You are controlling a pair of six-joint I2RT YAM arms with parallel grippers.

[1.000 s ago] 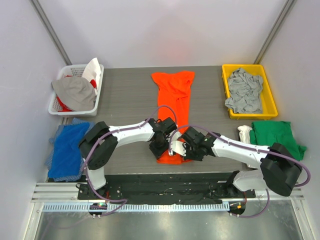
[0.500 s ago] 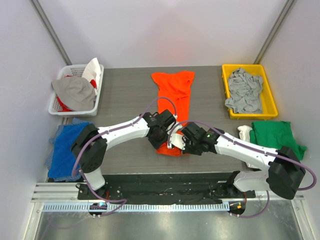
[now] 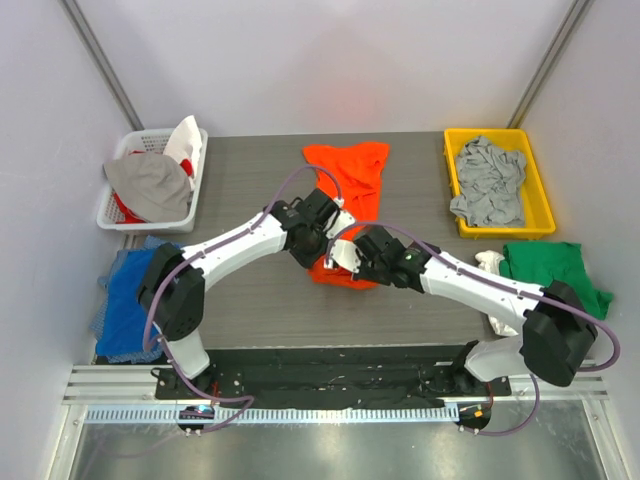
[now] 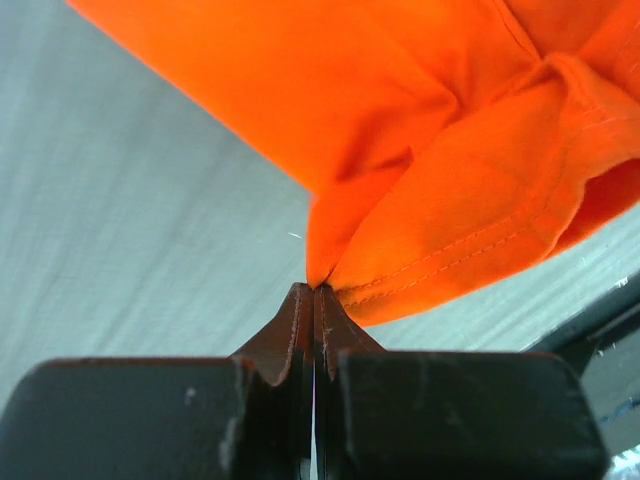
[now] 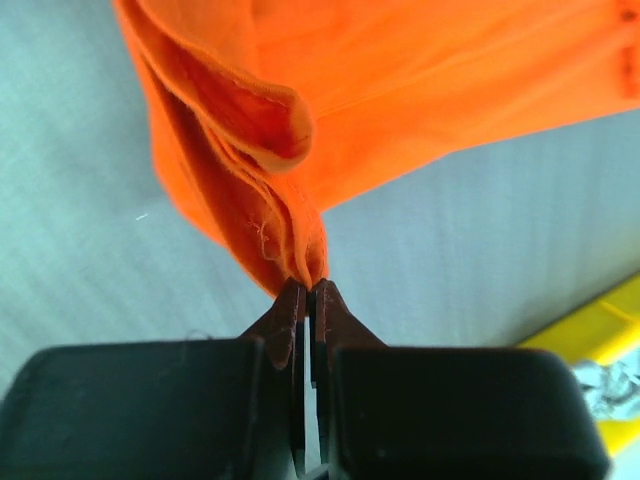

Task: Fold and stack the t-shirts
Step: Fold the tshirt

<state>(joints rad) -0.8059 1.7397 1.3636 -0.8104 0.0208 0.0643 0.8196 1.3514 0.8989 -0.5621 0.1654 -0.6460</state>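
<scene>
- The orange t-shirt lay along the middle of the grey table, its far end flat and its near end lifted and doubled back toward the far side.
- The left gripper had its jaws pressed together, pinching a hemmed corner of the orange cloth at the very tips.
- The right gripper was likewise closed, nipping several gathered layers of the same shirt's edge.
- Both grippers sat close side by side over the shirt's near half, the left arm reaching in from the left and the right arm from the right.
- A grey t-shirt lay crumpled in the yellow bin at far right.
- A green t-shirt lay on the right, near the bin.
- A white basket of clothes stood far left, with blue cloth nearer.
</scene>
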